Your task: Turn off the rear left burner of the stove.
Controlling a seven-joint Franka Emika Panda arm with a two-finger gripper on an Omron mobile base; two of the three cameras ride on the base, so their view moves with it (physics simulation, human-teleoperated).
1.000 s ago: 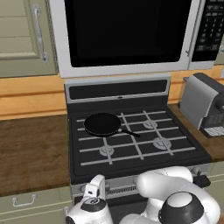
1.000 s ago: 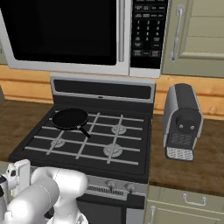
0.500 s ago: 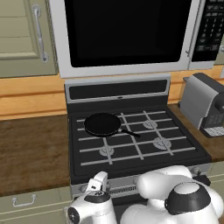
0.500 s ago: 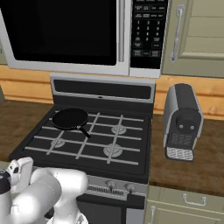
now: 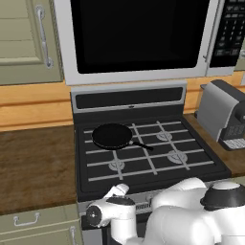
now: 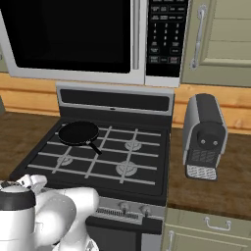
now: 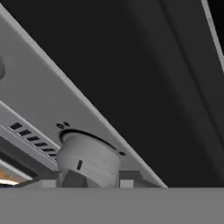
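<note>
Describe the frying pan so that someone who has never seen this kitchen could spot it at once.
Find the wide black stove under the big microwave. The frying pan sits on the pale grates over the stove's rear left burner, its thin handle pointing toward the middle of the cooktop. It is the only cookware on the stove: a round, flat, all-black disc, while the other three burners show bare grey heads.

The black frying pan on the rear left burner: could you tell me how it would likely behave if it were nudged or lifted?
The frying pan looks rigid metal, so it probably won't flex. Its flat base sits on the stove's grate bars, so a push would likely make it slide or scrape rather than roll. Lifted by its thin handle alone, it would probably tip pan-end down.
</note>
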